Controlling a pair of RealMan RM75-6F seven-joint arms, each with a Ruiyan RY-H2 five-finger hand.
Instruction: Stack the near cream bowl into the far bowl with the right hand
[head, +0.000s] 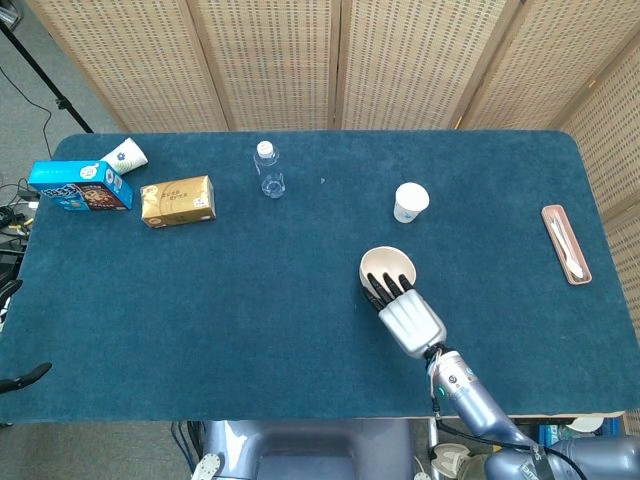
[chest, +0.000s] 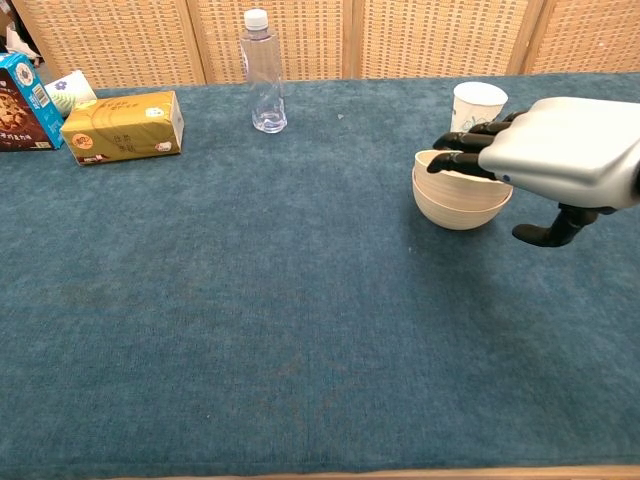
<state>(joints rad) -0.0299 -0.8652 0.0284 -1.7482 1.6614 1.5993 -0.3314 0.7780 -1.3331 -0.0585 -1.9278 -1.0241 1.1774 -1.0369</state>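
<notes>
On the blue worktop (head: 250, 290) we see the cream bowl (chest: 460, 200) nested in the far bowl (chest: 452, 212); our right hand (chest: 560, 165) hovers above, fingers (chest: 462, 140) spread, holding nothing

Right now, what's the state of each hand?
Left hand: open, holding nothing, at the left edge of the view.
Right hand: open, holding nothing, fingers spread above the stacked bowls.
</notes>
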